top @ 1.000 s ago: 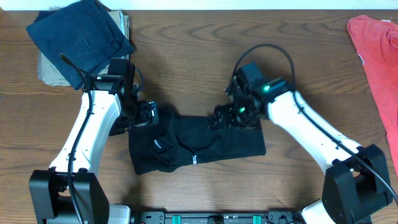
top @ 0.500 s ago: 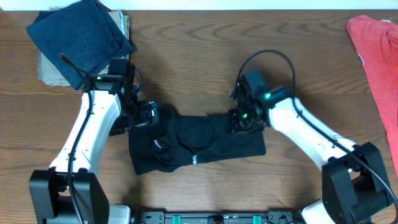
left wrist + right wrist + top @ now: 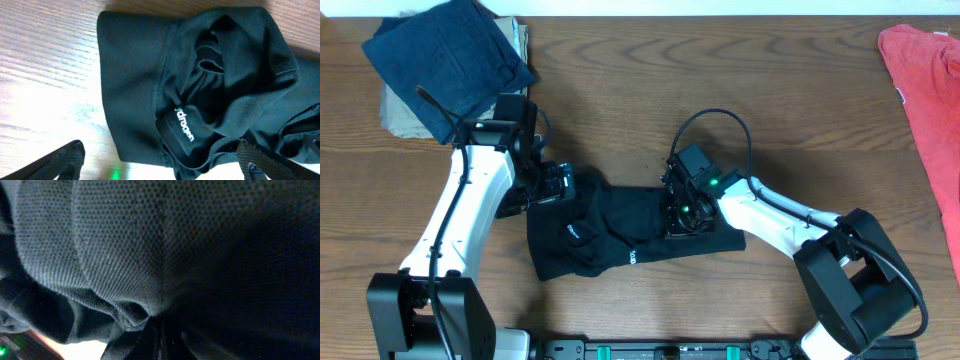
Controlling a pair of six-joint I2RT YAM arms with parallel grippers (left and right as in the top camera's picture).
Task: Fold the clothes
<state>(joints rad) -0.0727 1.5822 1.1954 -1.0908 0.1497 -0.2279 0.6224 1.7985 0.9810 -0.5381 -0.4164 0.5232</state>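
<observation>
The clothes, a black T-shirt with white lettering, lie crumpled on the wooden table near its front middle. My left gripper hovers at the shirt's upper left corner, open wide. Its two fingertips straddle the shirt's bunched edge in the left wrist view without touching it. My right gripper is down on the shirt's upper middle, shut on a pinch of the fabric. Black mesh cloth fills the right wrist view and gathers into the closed jaws.
A navy blue folded garment rests on a beige pad at the back left corner. A red garment lies along the right edge. Bare wood shows behind and to the right of the shirt.
My right gripper went from open to shut, sliding left and toward the front onto the shirt and pinching its fabric. The left arm has stayed where it was.
</observation>
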